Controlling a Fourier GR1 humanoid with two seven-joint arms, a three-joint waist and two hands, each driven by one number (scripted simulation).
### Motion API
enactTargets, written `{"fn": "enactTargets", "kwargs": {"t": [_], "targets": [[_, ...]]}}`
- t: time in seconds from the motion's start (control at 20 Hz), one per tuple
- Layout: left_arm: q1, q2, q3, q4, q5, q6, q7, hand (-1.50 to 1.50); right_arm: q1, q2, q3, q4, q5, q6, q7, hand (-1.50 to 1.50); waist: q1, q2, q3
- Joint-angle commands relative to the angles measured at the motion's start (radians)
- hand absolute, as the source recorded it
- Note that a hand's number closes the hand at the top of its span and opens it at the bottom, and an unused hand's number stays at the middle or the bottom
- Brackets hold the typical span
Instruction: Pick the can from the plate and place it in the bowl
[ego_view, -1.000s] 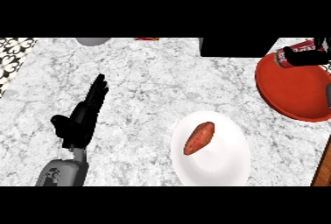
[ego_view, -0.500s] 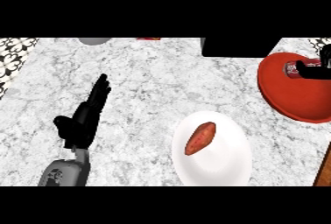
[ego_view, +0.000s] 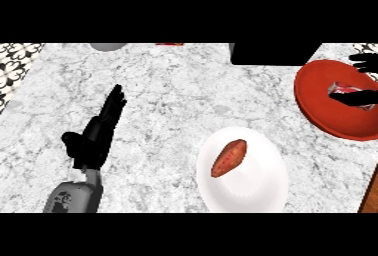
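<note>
A grey-white marble counter (ego_view: 170, 95) fills the view, with patterned tile (ego_view: 15, 55) seen at its left edge. The left hand (ego_view: 96, 135) is held open, fingers straight. The can (ego_view: 347, 89) lies on the red plate (ego_view: 317, 107), partly hidden by the thumb of the right hand (ego_view: 362, 97), whose fingers are open and clear of it at the frame edge. A sweet potato (ego_view: 229, 157) lies in the white bowl (ego_view: 258, 190).

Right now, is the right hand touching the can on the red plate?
Touching. The head view shows the right hand's thumb lying across the can on the red plate, with the other fingers open and clear of it.
</note>
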Motion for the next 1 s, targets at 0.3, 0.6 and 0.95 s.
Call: {"fn": "enactTargets", "kwargs": {"t": [0.3,0.6,0.95], "targets": [[0.037,0.018,0.021,-0.021,0.009,-0.013,-0.007,0.0,-0.04,-0.031,-0.156,-0.026,-0.197,0.006,-0.114,-1.5,-0.019,-0.009,-0.002],[0.078,-0.011,-0.007,-0.025,-0.012,-0.002,-0.033,0.0,0.025,-0.041,-0.179,-0.108,-0.297,0.105,-0.025,-1.5,-0.028,-0.013,-0.003],[0.014,0.006,0.031,-0.056,0.005,0.003,0.036,0.0,0.131,-0.18,-0.253,-0.043,-0.422,0.36,-0.11,-1.5,-0.026,-0.011,-0.002]]}}
